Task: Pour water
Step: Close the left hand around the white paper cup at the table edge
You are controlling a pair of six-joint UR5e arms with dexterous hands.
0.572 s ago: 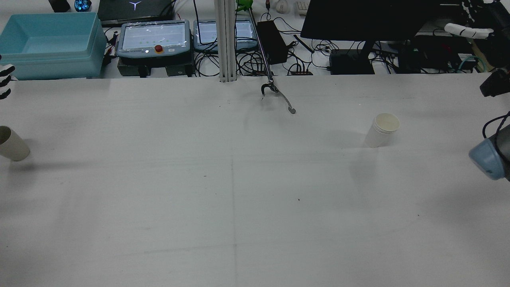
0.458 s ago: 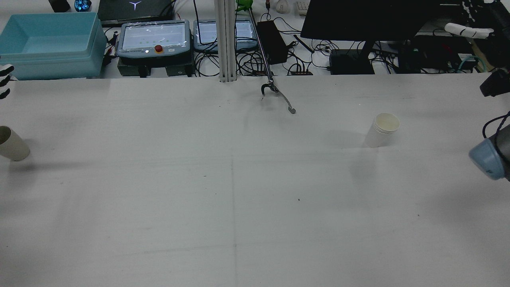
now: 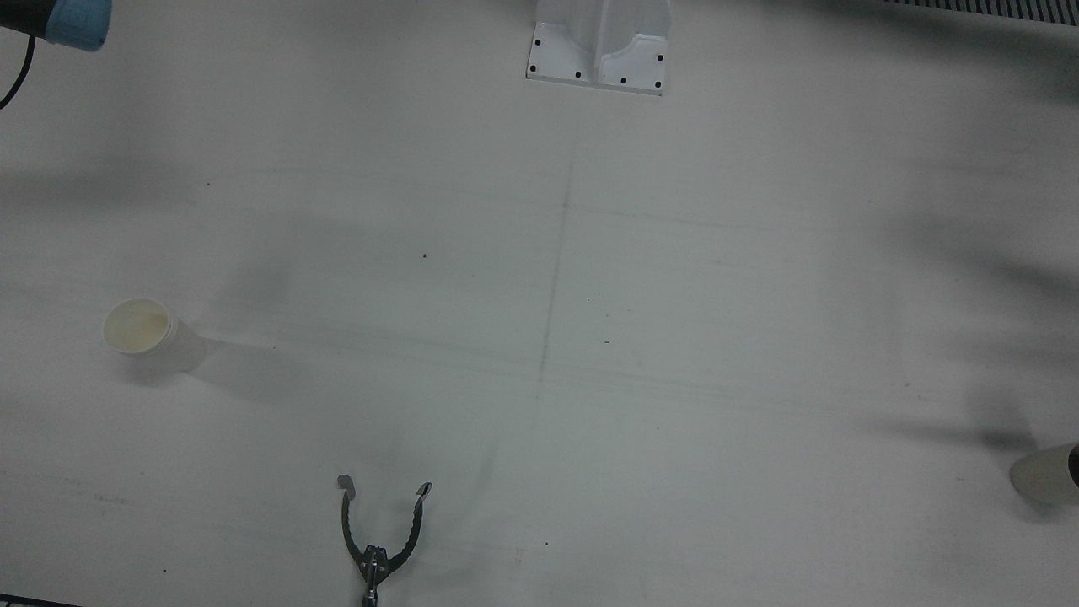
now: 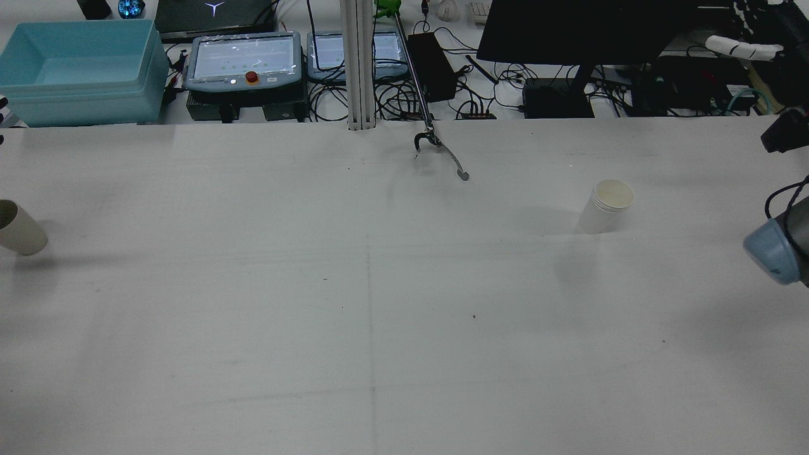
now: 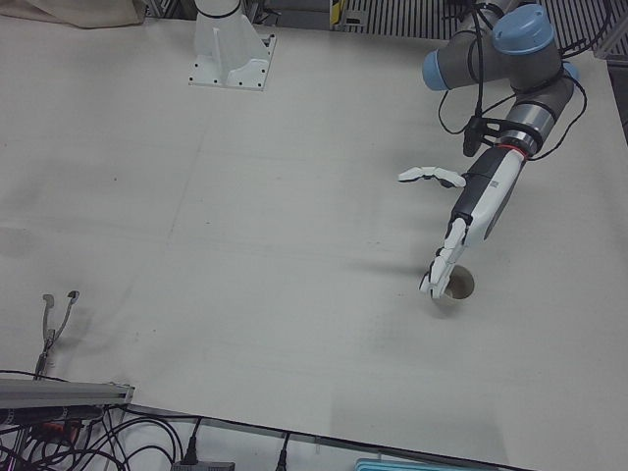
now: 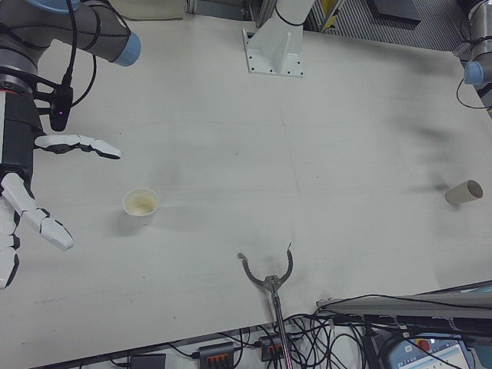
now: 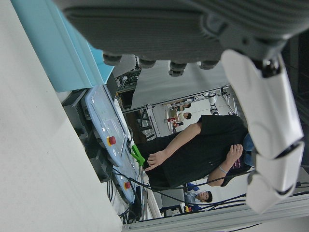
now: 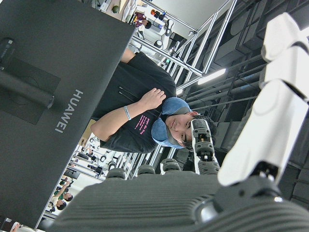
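Note:
A white paper cup (image 4: pixel 605 205) stands upright on the right half of the table, also seen in the front view (image 3: pixel 145 331) and the right-front view (image 6: pixel 141 204). A brownish paper cup (image 4: pixel 19 227) stands at the table's left edge (image 5: pixel 459 287). My left hand (image 5: pixel 461 226) hangs open high above the table, fingers spread and pointing nearly level. My right hand (image 6: pixel 19 177) is open with fingers spread, hovering to the left of the white cup in that view and apart from it. Neither hand holds anything.
Metal grabber tongs (image 4: pixel 439 151) lie on the table's far middle edge (image 3: pixel 379 527). A blue bin (image 4: pixel 76 69), teach pendants (image 4: pixel 243 60) and a monitor (image 4: pixel 600 28) stand beyond the table. The arms' pedestal (image 3: pixel 600 42) is at the near edge. A person stands behind the station.
In the rear view the left hand's fingertips at the left edge have slid upward and almost out of sight. The cups and the right arm stay where they were.

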